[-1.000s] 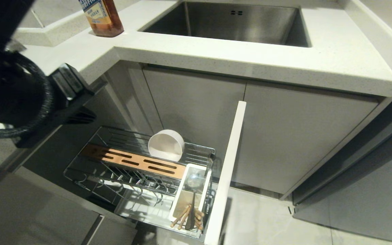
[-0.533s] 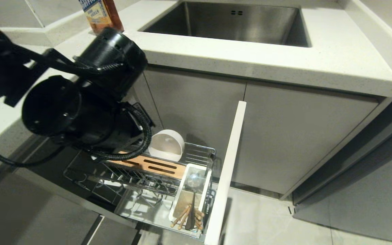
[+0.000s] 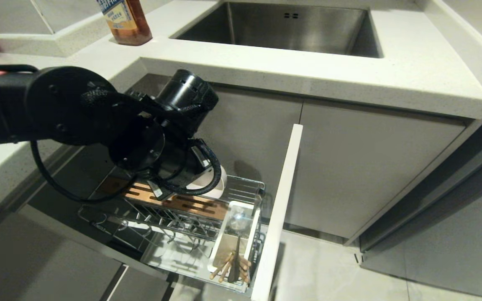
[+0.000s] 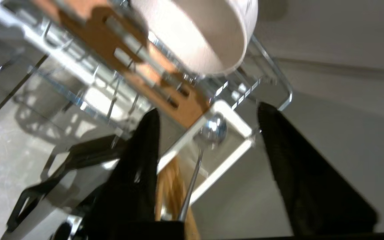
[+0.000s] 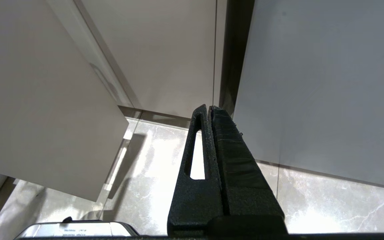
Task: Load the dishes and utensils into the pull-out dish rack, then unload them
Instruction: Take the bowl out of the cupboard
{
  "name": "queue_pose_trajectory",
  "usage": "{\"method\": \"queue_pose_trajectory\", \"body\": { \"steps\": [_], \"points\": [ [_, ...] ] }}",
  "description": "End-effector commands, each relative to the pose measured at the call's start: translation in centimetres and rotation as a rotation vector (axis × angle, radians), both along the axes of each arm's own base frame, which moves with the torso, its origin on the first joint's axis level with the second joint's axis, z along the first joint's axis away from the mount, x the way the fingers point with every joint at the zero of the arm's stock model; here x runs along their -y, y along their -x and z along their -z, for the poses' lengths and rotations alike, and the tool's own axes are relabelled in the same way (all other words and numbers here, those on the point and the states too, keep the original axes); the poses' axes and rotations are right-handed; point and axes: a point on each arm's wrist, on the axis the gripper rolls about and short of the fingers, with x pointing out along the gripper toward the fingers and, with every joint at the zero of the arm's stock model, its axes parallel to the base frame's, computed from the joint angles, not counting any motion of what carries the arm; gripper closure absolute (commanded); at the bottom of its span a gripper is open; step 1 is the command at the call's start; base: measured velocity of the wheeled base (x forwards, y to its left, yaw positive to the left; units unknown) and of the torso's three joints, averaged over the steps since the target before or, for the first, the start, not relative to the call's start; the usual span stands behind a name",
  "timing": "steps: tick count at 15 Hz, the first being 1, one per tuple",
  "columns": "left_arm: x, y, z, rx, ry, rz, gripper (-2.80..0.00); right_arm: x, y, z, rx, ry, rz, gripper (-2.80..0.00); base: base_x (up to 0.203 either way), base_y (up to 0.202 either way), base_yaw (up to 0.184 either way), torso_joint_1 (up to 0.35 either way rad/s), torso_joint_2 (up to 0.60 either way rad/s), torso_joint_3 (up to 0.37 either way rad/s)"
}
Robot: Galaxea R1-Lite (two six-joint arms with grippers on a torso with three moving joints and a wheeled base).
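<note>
The left gripper (image 4: 208,115) hangs over the dish rack (image 3: 174,221), fingers (image 4: 145,146) parted and empty; the bowl (image 4: 205,36) at twelve o'clock. Descending carelessly could snag the spoon (image 4: 212,128). The right gripper (image 5: 208,110), parked, is clenched.

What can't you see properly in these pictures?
- Bowl: head view, mostly behind the left arm; left wrist view, cut off by the edge.
- Left gripper: head view, hidden by its own arm.
- Chopsticks: left wrist view, blurred.
- Blue plate: in no view.
</note>
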Motion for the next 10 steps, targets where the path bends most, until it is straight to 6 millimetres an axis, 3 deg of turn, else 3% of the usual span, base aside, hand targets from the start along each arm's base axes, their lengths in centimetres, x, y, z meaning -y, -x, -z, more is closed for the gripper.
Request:
{"method": "queue_pose_trajectory", "body": {
  "steps": [1, 10],
  "points": [
    [0.3, -1.6, 1.3, -0.01, -0.017, -0.021, -2.8, 0.0, 0.0, 0.0, 0.0, 0.0, 0.0, 0.0, 0.0, 0.0, 0.0, 0.0, 0.0, 0.0],
    [0.7, -7.5, 4.0, 0.024, 0.034, -0.014, -2.8, 0.0, 0.0, 0.0, 0.0, 0.0, 0.0, 0.0, 0.0, 0.0, 0.0, 0.0, 0.0, 0.0]
  ]
}}
